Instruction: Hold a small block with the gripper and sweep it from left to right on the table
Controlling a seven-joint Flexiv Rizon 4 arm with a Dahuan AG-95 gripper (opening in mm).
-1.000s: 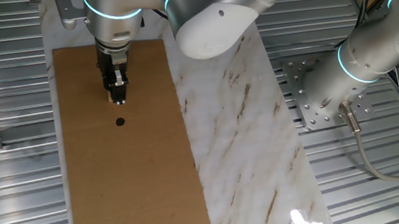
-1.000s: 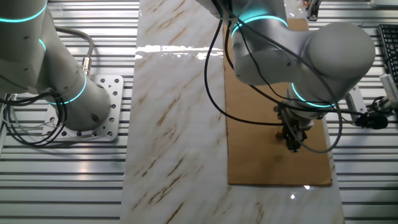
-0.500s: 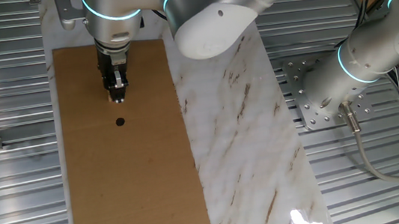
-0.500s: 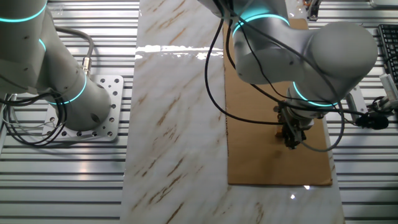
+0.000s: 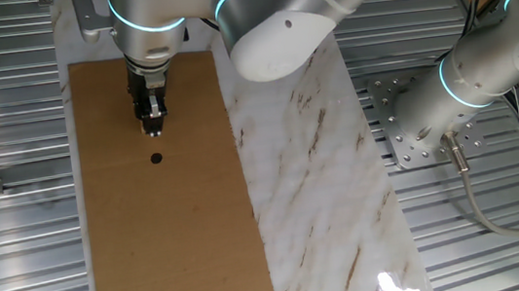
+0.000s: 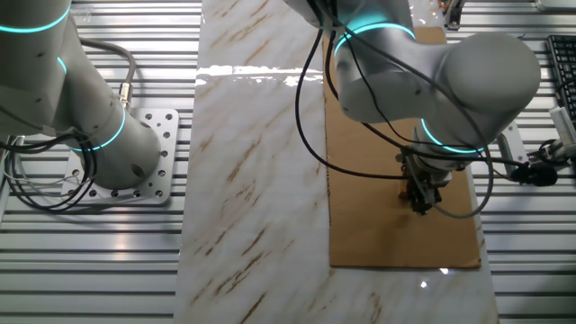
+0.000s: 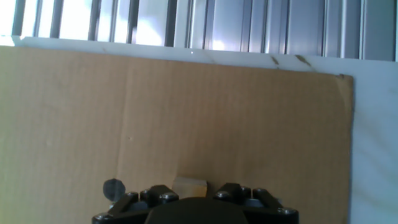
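No readable writing; gripper (image 5: 152, 128) w/ small block (image 7: 189, 186) on table (image 5: 192, 241).

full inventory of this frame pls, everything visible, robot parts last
small block: 1, pale tan, at the gripper tip on the brown sheet
black dot: 1, black, on the brown sheet near the gripper
table: 1, white marble top with a brown cardboard sheet lying on it
ribbed metal surround: grey, around the table
second arm: 1, silver-white, cyan ring, beside the marble
gripper: 1, black, over the brown sheet, on the block
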